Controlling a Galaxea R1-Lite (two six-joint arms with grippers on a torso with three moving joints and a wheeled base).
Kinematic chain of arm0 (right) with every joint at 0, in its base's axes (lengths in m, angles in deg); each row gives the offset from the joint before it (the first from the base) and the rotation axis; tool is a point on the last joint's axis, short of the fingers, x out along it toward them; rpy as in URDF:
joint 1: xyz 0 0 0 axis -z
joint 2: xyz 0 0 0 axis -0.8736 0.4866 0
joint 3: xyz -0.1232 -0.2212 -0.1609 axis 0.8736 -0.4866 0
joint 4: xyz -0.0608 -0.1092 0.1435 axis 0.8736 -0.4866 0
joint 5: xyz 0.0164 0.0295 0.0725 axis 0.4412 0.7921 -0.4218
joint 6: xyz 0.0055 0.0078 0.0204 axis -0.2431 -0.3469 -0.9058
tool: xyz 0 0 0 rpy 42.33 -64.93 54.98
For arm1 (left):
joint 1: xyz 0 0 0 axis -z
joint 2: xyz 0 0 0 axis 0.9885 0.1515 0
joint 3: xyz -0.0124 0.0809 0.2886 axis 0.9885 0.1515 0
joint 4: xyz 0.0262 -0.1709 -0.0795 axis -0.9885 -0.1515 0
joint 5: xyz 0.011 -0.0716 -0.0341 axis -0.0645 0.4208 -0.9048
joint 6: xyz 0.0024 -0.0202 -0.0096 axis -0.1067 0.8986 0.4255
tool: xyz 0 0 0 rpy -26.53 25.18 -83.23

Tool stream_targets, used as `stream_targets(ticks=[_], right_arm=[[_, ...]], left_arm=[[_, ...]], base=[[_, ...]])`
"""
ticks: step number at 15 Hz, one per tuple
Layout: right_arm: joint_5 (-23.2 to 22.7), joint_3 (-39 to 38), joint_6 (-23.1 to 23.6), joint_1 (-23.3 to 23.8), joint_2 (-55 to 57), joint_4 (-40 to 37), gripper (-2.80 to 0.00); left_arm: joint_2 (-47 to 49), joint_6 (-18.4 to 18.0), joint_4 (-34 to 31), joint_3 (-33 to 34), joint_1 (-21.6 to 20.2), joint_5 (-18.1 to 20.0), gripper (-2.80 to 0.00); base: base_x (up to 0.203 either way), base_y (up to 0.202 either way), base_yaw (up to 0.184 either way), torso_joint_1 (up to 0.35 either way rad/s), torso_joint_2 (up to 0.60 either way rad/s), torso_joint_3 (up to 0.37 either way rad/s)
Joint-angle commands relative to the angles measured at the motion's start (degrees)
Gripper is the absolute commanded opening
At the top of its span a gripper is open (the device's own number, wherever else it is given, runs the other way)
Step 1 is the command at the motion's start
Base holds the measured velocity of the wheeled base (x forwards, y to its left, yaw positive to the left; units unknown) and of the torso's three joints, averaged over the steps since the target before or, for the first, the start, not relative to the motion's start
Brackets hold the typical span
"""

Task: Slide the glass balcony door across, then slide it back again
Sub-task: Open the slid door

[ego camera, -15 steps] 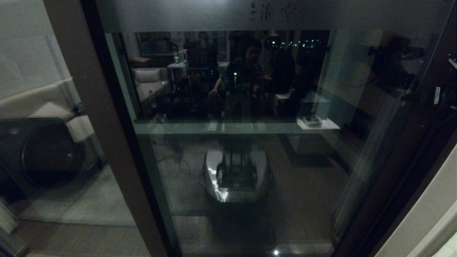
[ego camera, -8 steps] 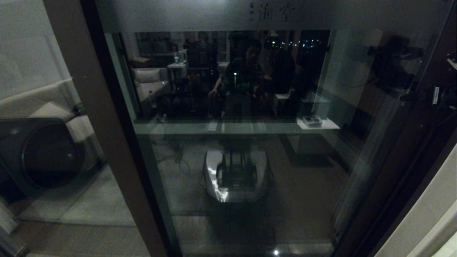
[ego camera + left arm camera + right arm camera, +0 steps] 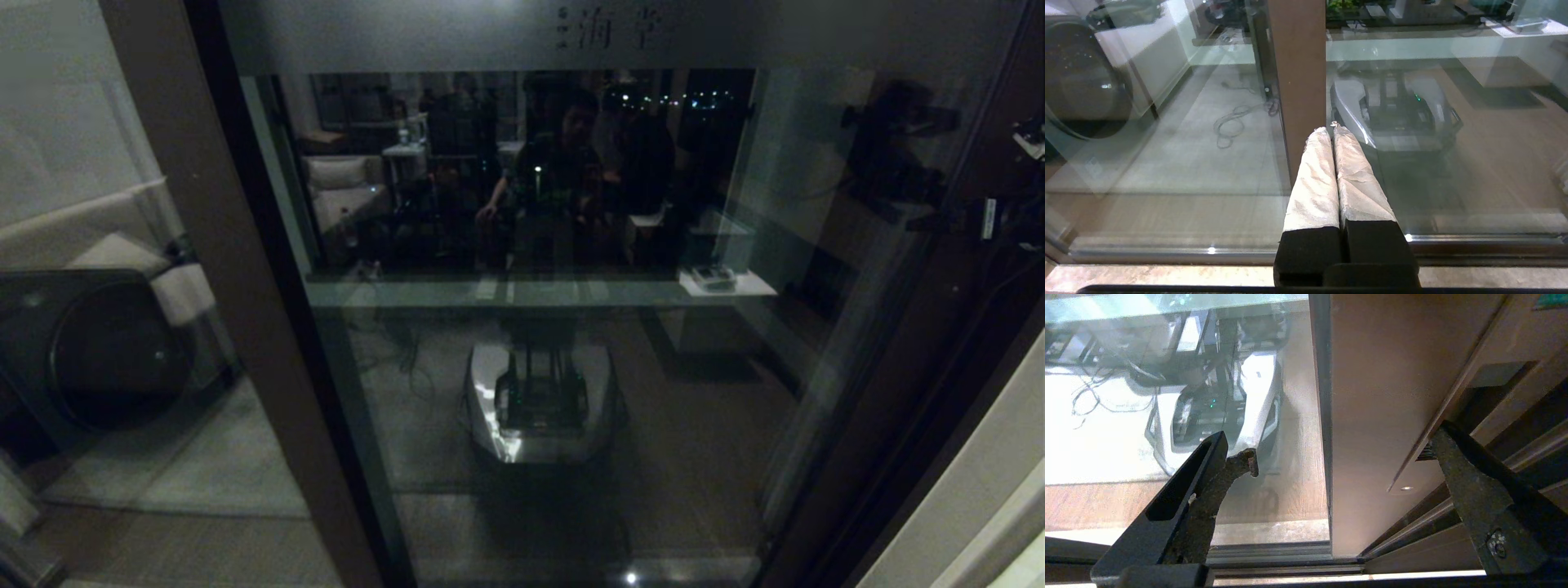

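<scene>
Door: glass balcony door (image 3: 571,343) across most of the head view, brown stile (image 3: 237,327) at 9 o'clock, frosted band with small characters at 12 o'clock.
Door edge: right-hand stile (image 3: 1380,416) between the spread fingers in the right wrist view.
Right gripper (image 3: 1345,447): released, fingers wide apart, one over the glass, the other at the frame channel; at 3 o'clock in the head view.
Left gripper (image 3: 1334,130): clenched, padded fingers (image 3: 1314,179) pressed together, nothing held, low before the brown stile.
Reflection: robot base (image 3: 539,400) mirrored in the glass at 6 o'clock.
</scene>
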Motion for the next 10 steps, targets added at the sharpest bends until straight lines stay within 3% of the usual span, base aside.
stream_targets(ticks=[1,10], right_arm=[[-0.14,-0.27,0.06,-0.20,-0.41,-0.08,0.00],[-0.05,-1.15,0.15,-1.17,-0.56,0.01,0.00]], left_arm=[[-0.01,-0.03,-0.04,-0.01,-0.04,-0.02,-2.80],[-0.01,-0.03,-0.04,-0.01,-0.04,-0.02,-2.80]], base=[[0.000,0.000,0.000,0.000,0.00,0.000],[0.000,0.000,0.000,0.000,0.00,0.000]])
